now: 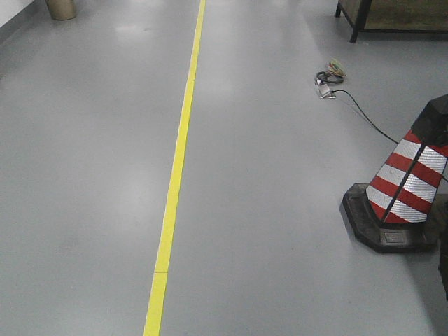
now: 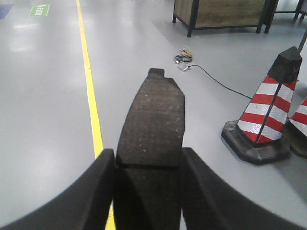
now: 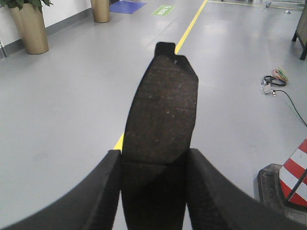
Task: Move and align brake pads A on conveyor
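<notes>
Between each end effector's fingers, left (image 2: 148,191) and right (image 3: 153,191), sits a clamped brake pad (image 2: 152,122) (image 3: 163,110) (pointing forward).

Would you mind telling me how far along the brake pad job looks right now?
Picking up looks done: the left gripper is shut on one brake pad, and the right gripper on another brake pad. Both are held over bare floor. Left to do: placing and aligning them; no conveyor shows in any view.
</notes>
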Tool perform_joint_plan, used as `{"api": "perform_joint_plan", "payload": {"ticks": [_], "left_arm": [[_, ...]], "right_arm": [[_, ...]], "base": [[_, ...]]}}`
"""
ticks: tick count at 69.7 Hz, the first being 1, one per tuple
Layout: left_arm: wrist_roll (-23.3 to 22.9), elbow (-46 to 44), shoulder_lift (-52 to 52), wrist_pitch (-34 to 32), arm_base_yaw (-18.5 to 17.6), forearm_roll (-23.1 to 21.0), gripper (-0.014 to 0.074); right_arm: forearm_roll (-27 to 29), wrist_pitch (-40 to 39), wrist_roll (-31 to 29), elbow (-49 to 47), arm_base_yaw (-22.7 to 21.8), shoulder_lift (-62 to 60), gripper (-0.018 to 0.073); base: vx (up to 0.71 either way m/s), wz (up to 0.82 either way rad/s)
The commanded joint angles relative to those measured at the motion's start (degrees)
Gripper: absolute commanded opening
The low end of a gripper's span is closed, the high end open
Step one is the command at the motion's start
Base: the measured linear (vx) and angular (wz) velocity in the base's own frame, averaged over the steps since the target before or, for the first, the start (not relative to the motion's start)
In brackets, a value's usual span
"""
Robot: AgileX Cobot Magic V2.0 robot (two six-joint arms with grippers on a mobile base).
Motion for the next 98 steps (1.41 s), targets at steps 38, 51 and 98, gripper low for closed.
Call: {"api": "perform_joint_plan", "payload": {"ticks": [38, 51, 98], "left_arm": [[-0.12, -1.51, 0.60, -5.26, -0.39, -0.37, 0.0104], [-0.12, -1.51, 0.60, -5.26, -0.39, -0.37, 0.0104], [-0.12, -1.51, 0.60, -5.26, -0.39, -0.37, 0.0104]], "right_arm": [[-1.21, -5.52, -0.35, -1.83, -0.08, 0.40, 0.0111], [-1.21, -5.52, -0.35, -1.83, -0.08, 0.40, 0.0111], [-1.21, -5.52, -0.35, -1.83, -0.08, 0.40, 0.0111]], "base": [[0.00, 0.00], [0.00, 0.00], [0.00, 0.00]]}}
